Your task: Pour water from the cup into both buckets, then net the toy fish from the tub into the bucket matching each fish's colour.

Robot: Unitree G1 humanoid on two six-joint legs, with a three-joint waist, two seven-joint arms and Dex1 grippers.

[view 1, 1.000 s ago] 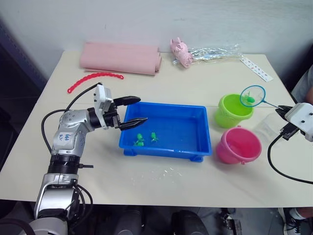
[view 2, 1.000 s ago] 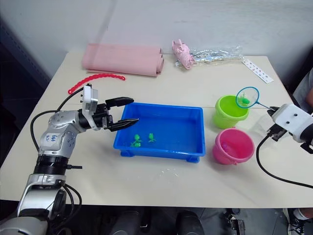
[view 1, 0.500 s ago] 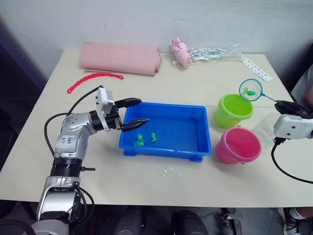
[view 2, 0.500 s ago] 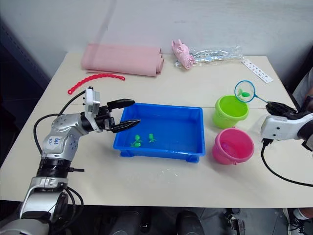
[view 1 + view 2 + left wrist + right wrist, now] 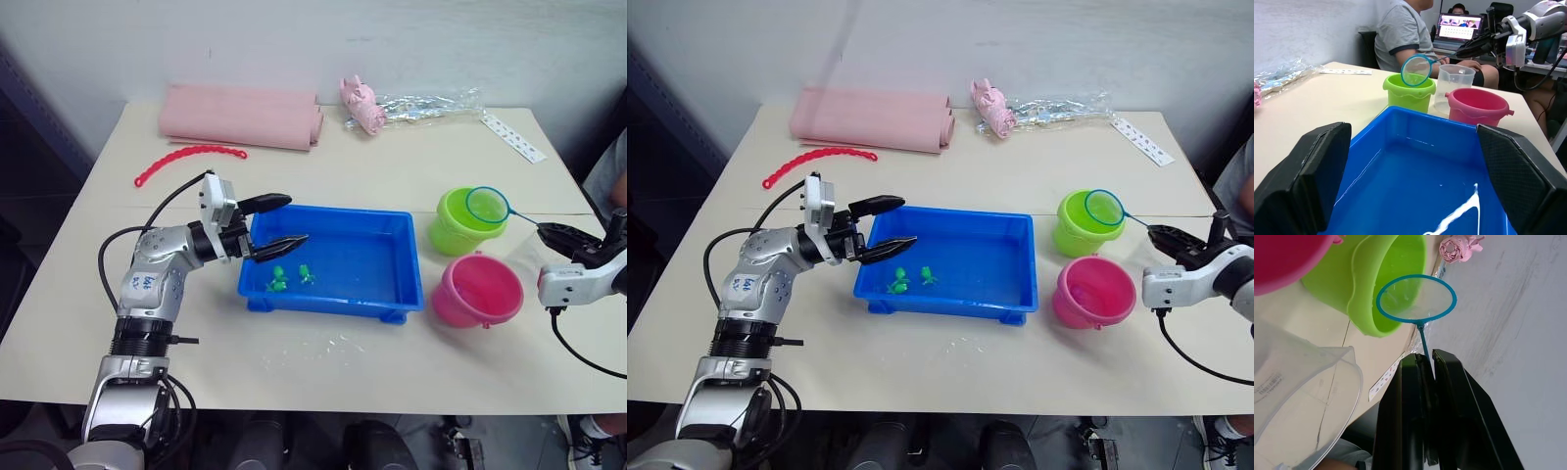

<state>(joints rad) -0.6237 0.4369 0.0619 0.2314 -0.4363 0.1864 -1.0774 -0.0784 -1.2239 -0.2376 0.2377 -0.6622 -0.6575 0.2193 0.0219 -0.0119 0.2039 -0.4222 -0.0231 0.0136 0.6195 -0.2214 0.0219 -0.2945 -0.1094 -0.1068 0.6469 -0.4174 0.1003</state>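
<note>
Lower now, the net (image 5: 487,205) hangs with its blue hoop over the green bucket (image 5: 468,223); the green fish that sat in its mesh half a second ago is gone from it. The right gripper (image 5: 1426,363) pinches the net's thin handle between closed fingers, at the table's right edge. The left gripper (image 5: 281,221) has edged right, its fingers spread wide over the far-left corner of the tub (image 5: 392,294).

Three green fish (image 5: 291,277) lie in the tub's near-left part; no pink one can be made out there. The pink bucket (image 5: 478,290) stands nearer than the green one, just right of the tub. Its contents are hard to read. The cup (image 5: 1452,88) stands upright just right of the buckets, printed scale marks on its wall too small to read. A white strip (image 5: 513,137) with small printed marks, also unreadable, lies far right beside a clear wrapper (image 5: 431,103) and a pink toy (image 5: 361,104). A label on the left forearm bears blue handwriting that cannot be deciphered. A seated person (image 5: 1408,36), cut off at the head, and a laptop (image 5: 1459,27) show beyond the table.
</note>
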